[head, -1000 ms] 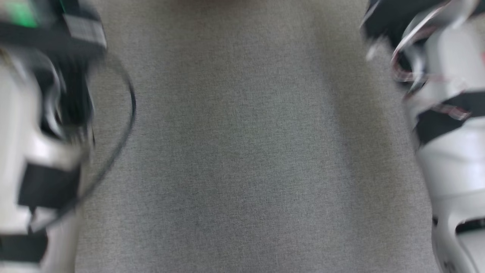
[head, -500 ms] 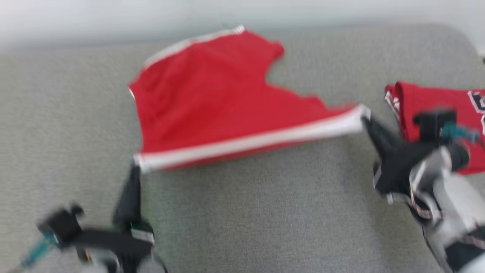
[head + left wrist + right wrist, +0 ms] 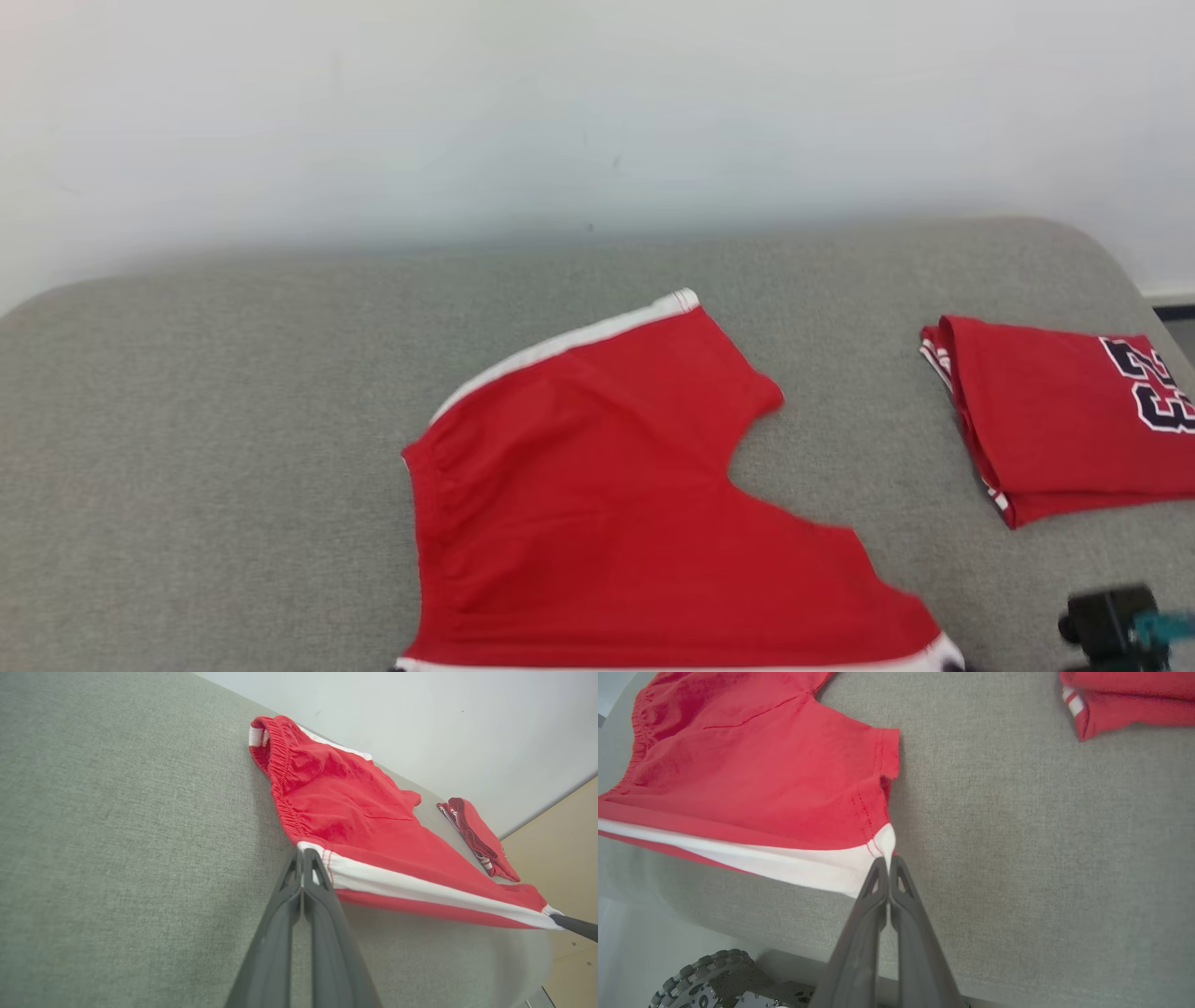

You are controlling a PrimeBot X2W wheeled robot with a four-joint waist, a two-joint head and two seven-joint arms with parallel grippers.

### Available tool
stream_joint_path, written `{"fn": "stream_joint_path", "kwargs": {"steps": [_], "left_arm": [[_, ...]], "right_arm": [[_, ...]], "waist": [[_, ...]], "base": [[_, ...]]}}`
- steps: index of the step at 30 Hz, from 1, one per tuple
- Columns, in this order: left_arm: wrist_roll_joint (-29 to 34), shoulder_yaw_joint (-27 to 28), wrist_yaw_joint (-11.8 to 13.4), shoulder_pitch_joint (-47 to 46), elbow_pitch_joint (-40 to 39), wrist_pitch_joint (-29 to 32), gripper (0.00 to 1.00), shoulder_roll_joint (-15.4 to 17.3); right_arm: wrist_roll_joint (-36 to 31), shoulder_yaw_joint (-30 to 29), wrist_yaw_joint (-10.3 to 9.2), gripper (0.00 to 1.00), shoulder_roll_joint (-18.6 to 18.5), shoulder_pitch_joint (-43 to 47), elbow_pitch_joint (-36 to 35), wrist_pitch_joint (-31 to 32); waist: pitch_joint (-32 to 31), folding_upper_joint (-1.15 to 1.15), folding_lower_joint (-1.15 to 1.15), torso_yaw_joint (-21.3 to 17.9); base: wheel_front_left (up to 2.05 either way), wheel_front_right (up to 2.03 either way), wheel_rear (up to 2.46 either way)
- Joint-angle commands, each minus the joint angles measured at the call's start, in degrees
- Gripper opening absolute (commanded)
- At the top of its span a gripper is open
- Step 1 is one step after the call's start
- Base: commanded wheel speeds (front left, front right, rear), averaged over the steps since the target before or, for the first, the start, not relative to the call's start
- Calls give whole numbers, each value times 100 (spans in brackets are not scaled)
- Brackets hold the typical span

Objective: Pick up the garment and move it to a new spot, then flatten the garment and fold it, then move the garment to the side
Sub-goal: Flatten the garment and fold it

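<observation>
Bright, even, diffuse light falls from above, with no glare. The head view is slightly soft and hazy, and its plain white wall (image 3: 597, 112) is nearly washed out. Both wrist views are sharper. There the red fabric shorts with a white side stripe (image 3: 355, 812) cast a faint, soft-edged shadow on the grey woven-cloth tabletop (image 3: 117, 835) beneath their lifted edge. Wide-angle distortion stretches the wrist views' corners.

We note the shorts (image 3: 597, 504) on the tabletop (image 3: 187, 420), centre-near. At their 3 o'clock, apart, the jersey (image 3: 1064, 420) lies on the same tabletop. At 12 o'clock, behind, the wall (image 3: 560, 112).
</observation>
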Motion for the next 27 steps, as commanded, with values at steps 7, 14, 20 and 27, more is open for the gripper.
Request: {"fn": "stream_joint_path", "kwargs": {"steps": [7, 14, 20, 27], "left_arm": [[554, -494, 375, 458, -131, 629, 0, 453], [270, -363, 378, 277, -674, 609, 0, 287], [246, -241, 520, -288, -642, 624, 0, 50], [352, -231, 769, -1457, -153, 880, 0, -329]], "right_arm": [[-75, -414, -18, 0, 699, 1286, -1017, 1085], [-47, -345, -17, 0, 651, 665, -1472, 852], [49, -118, -17, 0, 368, -521, -921, 521], [-170, 267, -17, 0, 136, -2283, 335, -198]], "waist": [[-207, 1, 3, 217], [-130, 1, 3, 293], [116, 1, 3, 396], [630, 1, 3, 704]], "base": [[0, 0, 0], [0, 0, 0], [0, 0, 0], [0, 0, 0]]}}
